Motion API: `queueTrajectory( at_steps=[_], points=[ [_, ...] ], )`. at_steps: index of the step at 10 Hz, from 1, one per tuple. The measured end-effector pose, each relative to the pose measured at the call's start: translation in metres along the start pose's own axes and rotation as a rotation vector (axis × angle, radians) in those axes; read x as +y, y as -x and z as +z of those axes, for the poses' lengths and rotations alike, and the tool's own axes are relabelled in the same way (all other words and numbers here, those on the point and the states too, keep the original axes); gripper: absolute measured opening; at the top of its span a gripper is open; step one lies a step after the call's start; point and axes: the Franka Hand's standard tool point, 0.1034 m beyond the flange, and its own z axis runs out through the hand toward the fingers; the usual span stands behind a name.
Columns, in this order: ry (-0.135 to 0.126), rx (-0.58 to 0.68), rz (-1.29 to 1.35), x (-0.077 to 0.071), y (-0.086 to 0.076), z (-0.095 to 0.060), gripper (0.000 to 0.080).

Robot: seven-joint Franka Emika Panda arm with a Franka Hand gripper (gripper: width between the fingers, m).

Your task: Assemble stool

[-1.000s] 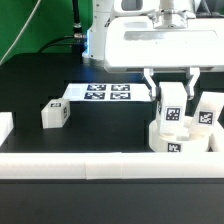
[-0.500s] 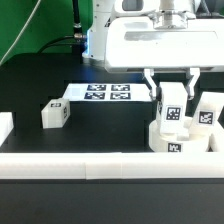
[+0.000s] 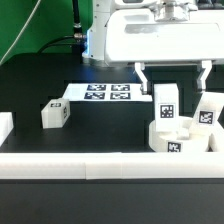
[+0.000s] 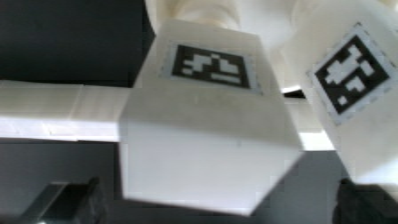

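The round white seat (image 3: pixel 181 138) lies at the exterior view's right, against the front rail. One tagged leg (image 3: pixel 166 103) stands upright on it, and a second leg (image 3: pixel 208 111) stands at its right side. The third leg (image 3: pixel 54 114) lies alone on the black table at the left. My gripper (image 3: pixel 172 74) is open above the standing leg, one finger on each side of its top and apart from it. In the wrist view the standing leg (image 4: pixel 205 120) fills the picture, the second leg (image 4: pixel 356 75) is beside it, and my dark fingertips (image 4: pixel 64 200) sit at the edges.
The marker board (image 3: pixel 100 95) lies flat behind the middle of the table. A long white border rail (image 3: pixel 90 166) runs along the front, with another white piece (image 3: pixel 5 126) at the left edge.
My gripper's fingers have spread apart and let go of the upright leg. They sit a little higher than before. The leg stays standing on the seat.
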Motion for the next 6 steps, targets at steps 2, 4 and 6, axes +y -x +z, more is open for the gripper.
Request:
queueTrajectory(
  at_steps=[2,4,6],
  points=[
    [-0.014,-0.048,0.011,0.002,-0.013,-0.013,0.0649],
    [-0.018,-0.065,0.017,0.005,-0.022,-0.018,0.0649],
    [-0.019,-0.078,0.017,0.004,-0.019,-0.017,0.0649]
  ],
)
